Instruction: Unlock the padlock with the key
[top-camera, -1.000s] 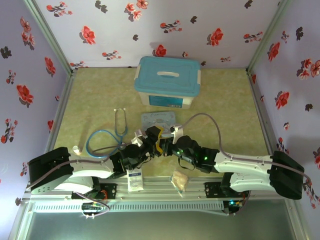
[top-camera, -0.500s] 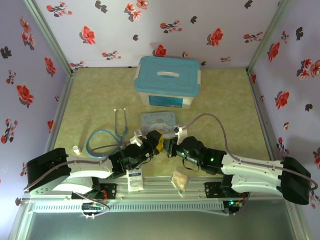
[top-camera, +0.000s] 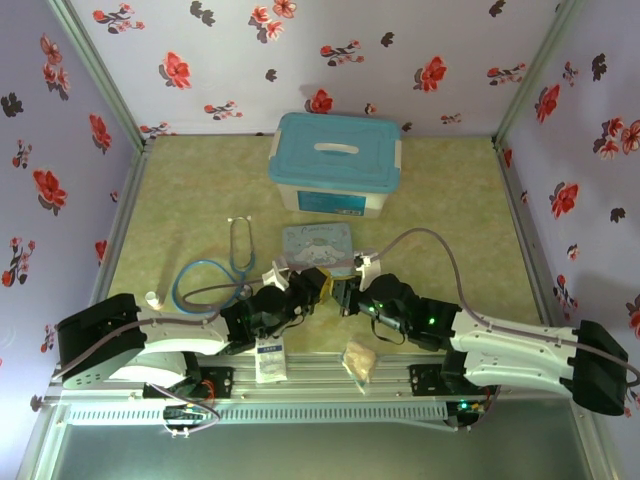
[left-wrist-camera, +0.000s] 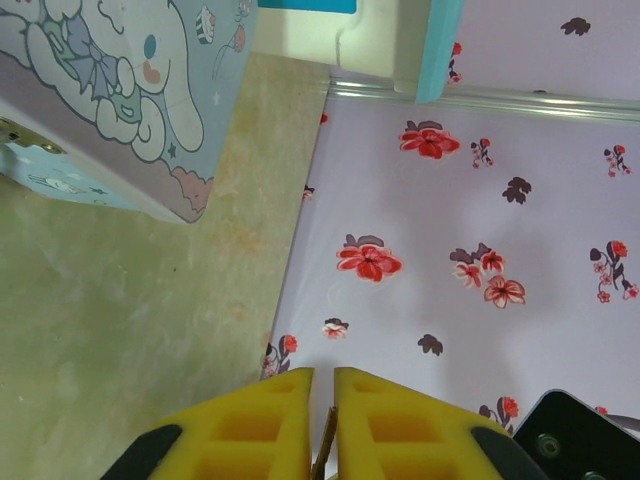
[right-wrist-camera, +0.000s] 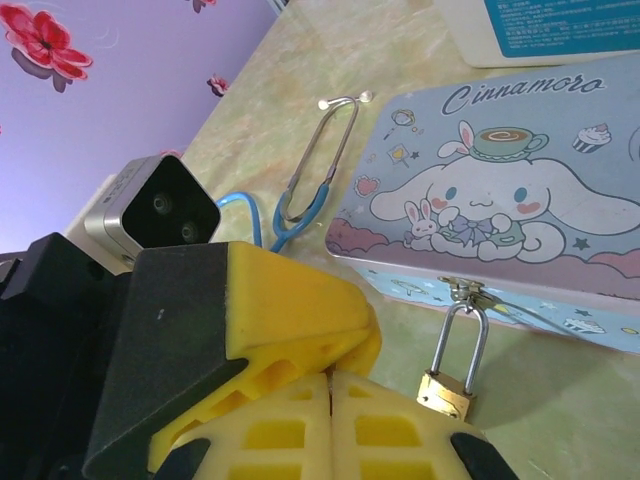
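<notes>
The padlock (right-wrist-camera: 446, 392) is not yet unlocked. In the right wrist view it hangs shut by its thin shackle from the hasp on the near wall of the tin (right-wrist-camera: 480, 190), with its brass body resting low against the table (top-camera: 200, 190). Nothing has been put into it. The left gripper (left-wrist-camera: 322, 372) has its yellow fingers drawn almost together, and a thin dark sliver stands in the slit between them. I take this to be the key (left-wrist-camera: 325, 455), pinched edge-on, though too little of it shows to be sure. The right gripper (right-wrist-camera: 331, 385) is clenched tight, fingertip to fingertip. Whether it also nips part of the key cannot be told, since nothing is visible between its pads. From above, the two grippers meet nose to nose just in front of the tin, with the left one's finger lying right over the right one's tips, and both are near the padlock but apart from it. As I judge it, only the getting hold of the key is done or nearly done. What is left is the larger part: bringing the key down to the keyhole, lining it up, pushing it in, turning it and freeing the shackle. The lock will probably need steadying, because it dangles loosely.
</notes>
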